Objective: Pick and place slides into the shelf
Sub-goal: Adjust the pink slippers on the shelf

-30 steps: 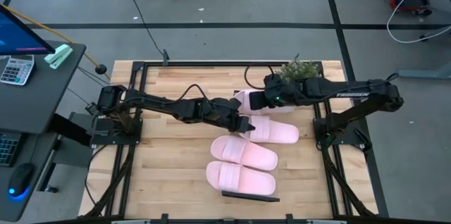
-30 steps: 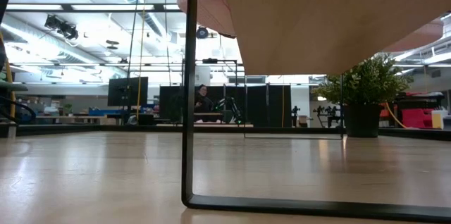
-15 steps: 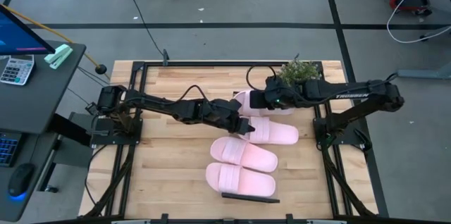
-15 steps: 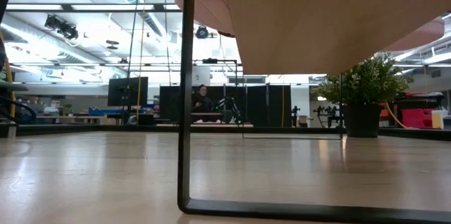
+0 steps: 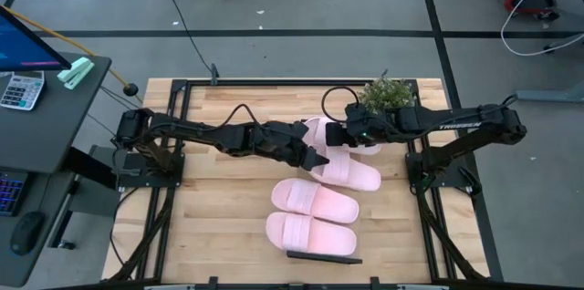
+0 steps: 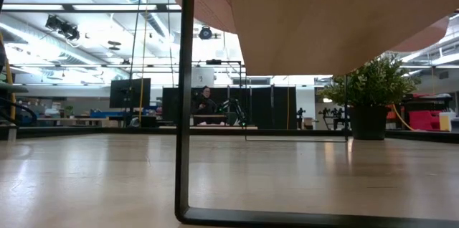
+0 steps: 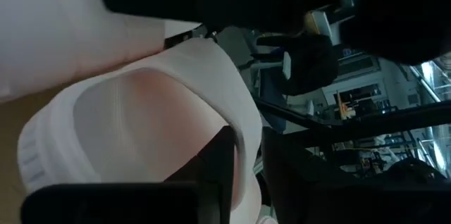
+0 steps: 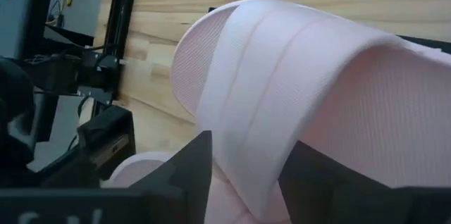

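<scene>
My right end effector (image 5: 336,133) opens at the far slide (image 5: 342,132); my left end effector (image 5: 315,160) opens at the second slide (image 5: 351,172), both long axes running across the desk (image 5: 219,226). The shelf (image 5: 324,254) stands under them and two more slides

Dark jointed arms (image 5: 219,135), looped black cables (image 5: 334,98)

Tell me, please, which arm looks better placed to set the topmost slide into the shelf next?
Probably the right. Its gripper is at the topmost slide, whose strap fills the right wrist view between its fingers. The left gripper sits at the next slide down.
</scene>
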`<state>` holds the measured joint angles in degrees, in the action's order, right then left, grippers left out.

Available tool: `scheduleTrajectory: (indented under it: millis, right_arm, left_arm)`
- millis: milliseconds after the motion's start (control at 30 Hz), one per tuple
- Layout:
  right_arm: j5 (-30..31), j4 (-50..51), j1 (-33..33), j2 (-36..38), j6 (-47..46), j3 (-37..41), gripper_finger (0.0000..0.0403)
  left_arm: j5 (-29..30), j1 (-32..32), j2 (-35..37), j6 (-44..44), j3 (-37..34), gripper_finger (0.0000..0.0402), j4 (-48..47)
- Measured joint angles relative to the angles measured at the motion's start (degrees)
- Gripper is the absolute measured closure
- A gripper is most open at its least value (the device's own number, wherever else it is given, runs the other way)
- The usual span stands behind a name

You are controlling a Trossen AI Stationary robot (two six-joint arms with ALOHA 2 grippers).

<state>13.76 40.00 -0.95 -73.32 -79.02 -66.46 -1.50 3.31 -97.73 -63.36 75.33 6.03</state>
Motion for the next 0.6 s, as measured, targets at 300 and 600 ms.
scheduleTrajectory:
  millis: [300, 600]
  right_arm:
    - [-1.5, -1.6, 0.0, -0.1, 0.1, 0.0, 0.0243]
    - [-4.9, -4.4, 0.0, -0.1, 0.8, 0.0, 0.0221]
  left_arm:
    - [0.0, 0.5, 0.0, 0.2, 0.0, 0.0295, -6.7]
    - [0.0, 0.5, 0.0, -0.4, 0.0, 0.0266, -6.6]
